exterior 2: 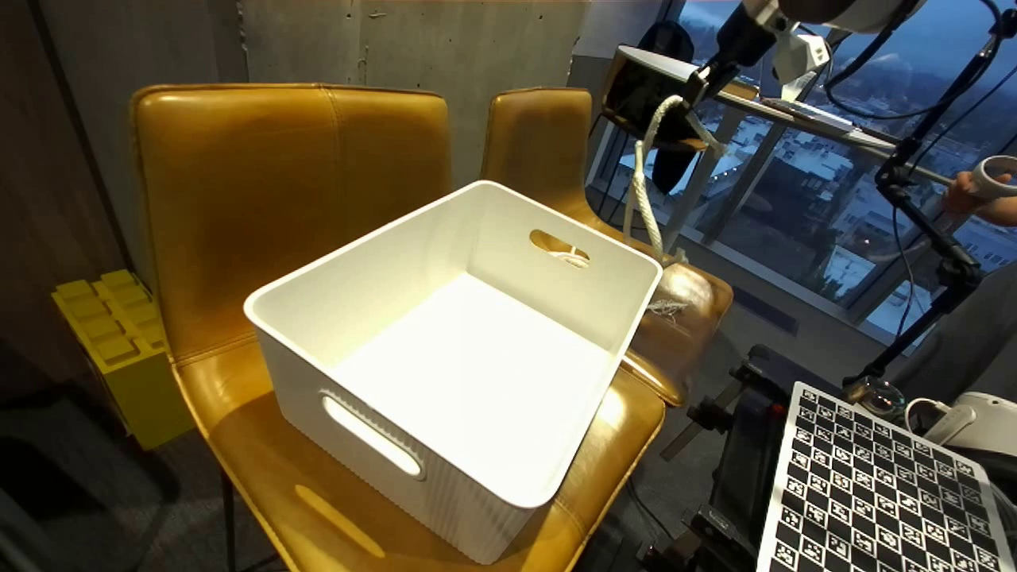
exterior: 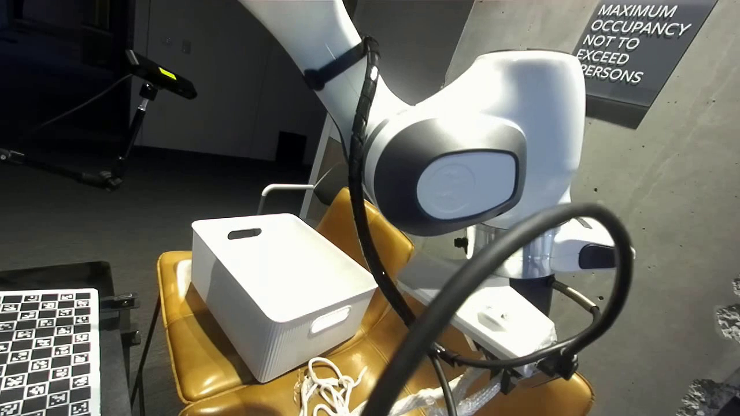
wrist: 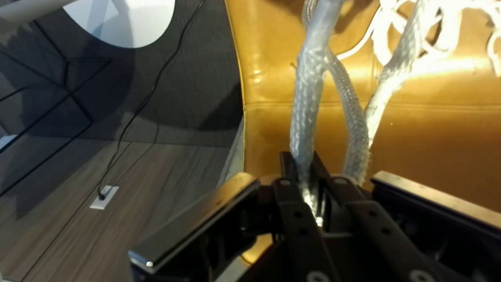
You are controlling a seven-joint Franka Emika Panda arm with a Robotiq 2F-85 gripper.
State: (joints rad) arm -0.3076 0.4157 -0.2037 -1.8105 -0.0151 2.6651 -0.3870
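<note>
My gripper [wrist: 304, 166] is shut on a thick whitish braided rope [wrist: 308, 90], pinched between the fingertips in the wrist view. In an exterior view the gripper [exterior 2: 699, 86] is raised at the upper right, and the rope [exterior 2: 642, 195] hangs down from it to a tan chair seat [exterior 2: 687, 294]. More loops of the rope lie on the tan seat [wrist: 422, 137] in the wrist view, and white strands [exterior: 329, 390] lie beside the box in an exterior view. A white open box [exterior 2: 469, 485] stands on a neighbouring tan chair; it also shows here [exterior: 231, 318].
A checkered marker board [exterior: 46, 352] lies beside the chairs, also seen here [exterior 2: 874, 492]. A camera [exterior: 159, 75] stands on a jointed mount. A yellow block [exterior 2: 119, 349] stands behind the near chair. A person's hand [exterior 2: 965, 195] shows at the edge. A black cable [wrist: 146, 98] crosses the floor.
</note>
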